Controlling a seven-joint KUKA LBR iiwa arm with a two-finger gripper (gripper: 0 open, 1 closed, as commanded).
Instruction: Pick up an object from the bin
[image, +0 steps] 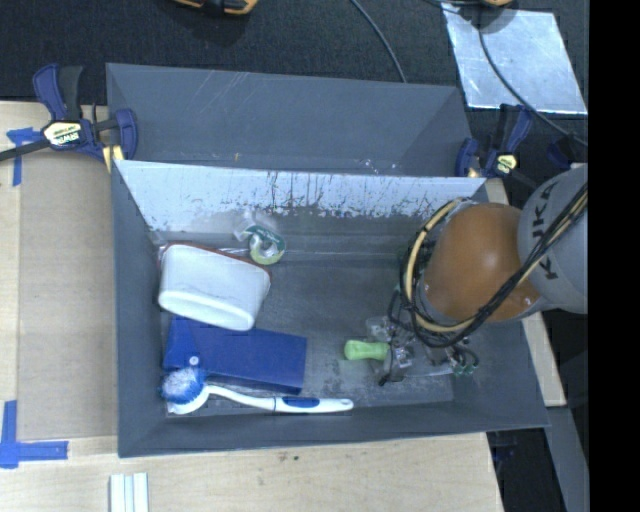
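My gripper (398, 357) is low over the right part of the bin floor, below the arm's orange dome. A small green object (362, 350) lies on the floor directly to its left, touching or nearly touching it. I cannot make out whether the green object is inside the gripper. A white and blue dish brush lies along the front wall to the left, its bristled head at the far left.
On the left side sit a blue box (240, 357) and, behind it, a white rounded container (213, 287). A small pale ring-shaped item (263, 244) lies near the back wall. The arm and its cables cover the bin's right side.
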